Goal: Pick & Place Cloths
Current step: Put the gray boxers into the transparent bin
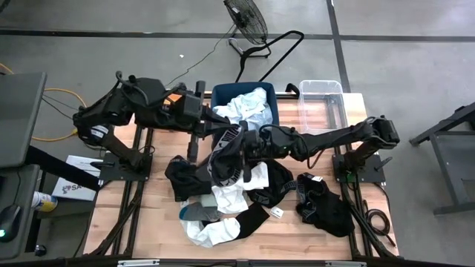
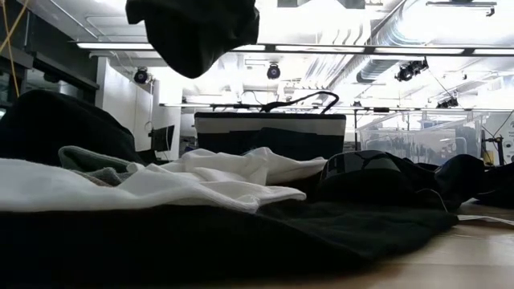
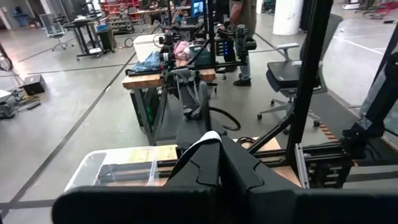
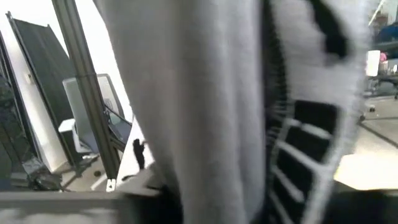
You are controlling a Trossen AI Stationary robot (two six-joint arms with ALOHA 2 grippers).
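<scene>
Viewed from overhead: right gripper [image 1: 236, 148] reaching over the middle of the wooden table [image 1: 159, 222], jaws closing on a grey-and-black patterned cloth [image 1: 223, 159] lifted above the heap of cloths [image 1: 223, 211]. Black garment [image 1: 326, 204] lying apart near the right edge. White cloths [image 1: 245, 107] sitting inside the navy bin [image 1: 274, 100], beside the clear bin [image 1: 323, 100]. Left gripper [image 1: 204, 119] waiting beside the navy bin, jaws shut.
</scene>
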